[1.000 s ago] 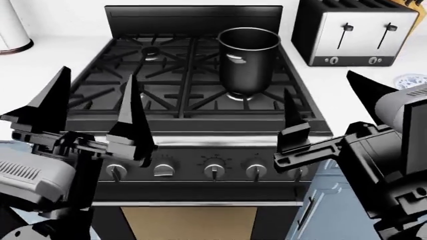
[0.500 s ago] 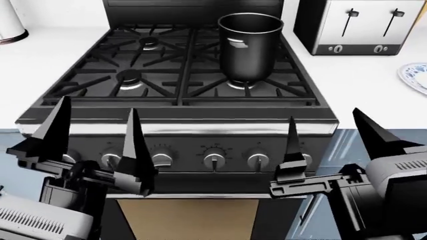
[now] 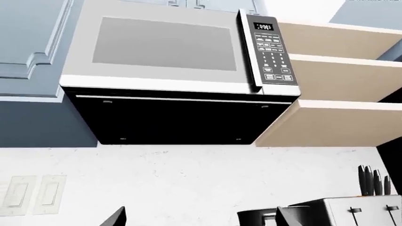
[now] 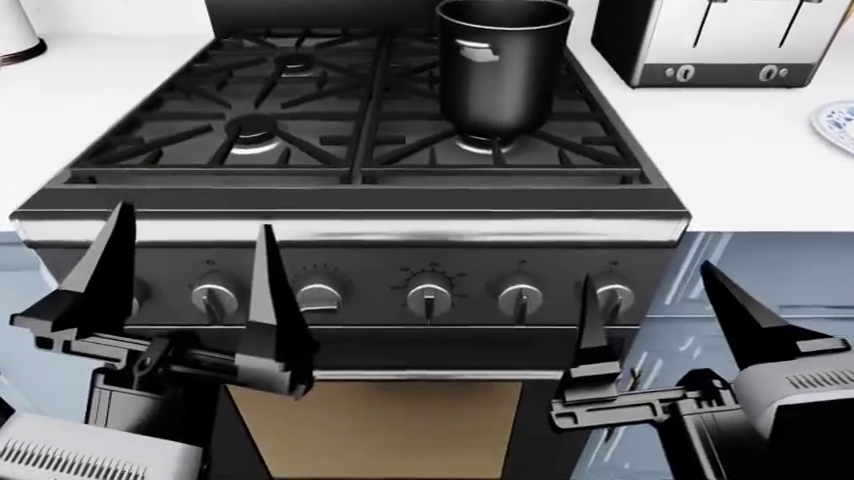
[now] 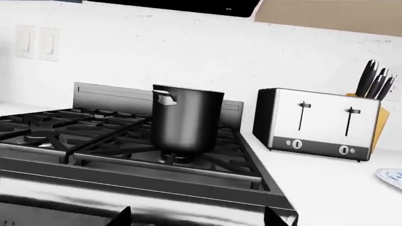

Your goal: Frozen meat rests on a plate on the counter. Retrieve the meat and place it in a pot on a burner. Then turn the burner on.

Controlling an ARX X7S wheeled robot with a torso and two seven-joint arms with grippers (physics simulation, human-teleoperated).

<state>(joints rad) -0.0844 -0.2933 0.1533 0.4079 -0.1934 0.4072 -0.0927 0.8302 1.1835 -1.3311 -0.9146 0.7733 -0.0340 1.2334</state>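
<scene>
Step in hand: still the approach, nothing retrieved yet. Left pincer (image 4: 180,290) and right pincer (image 4: 667,320) are both seen spread wide and empty, held low in front of the stove's knob row (image 4: 427,297), well short of the surface (image 4: 747,160). The pot (image 4: 501,65) is seated on the burner (image 4: 481,143) at the stove's front right, upright, no lid seen. The plate (image 4: 838,125) is only caught as a sliver of blue rim at the frame edge, right of the stove and nearer than the toaster (image 4: 707,40); the frozen meat is not visible, presumably on the cropped part of the plate. Next move, as judged: right arm to be raised and swung toward the plate, view shifted so the skewer can be found before any grasp.
</scene>
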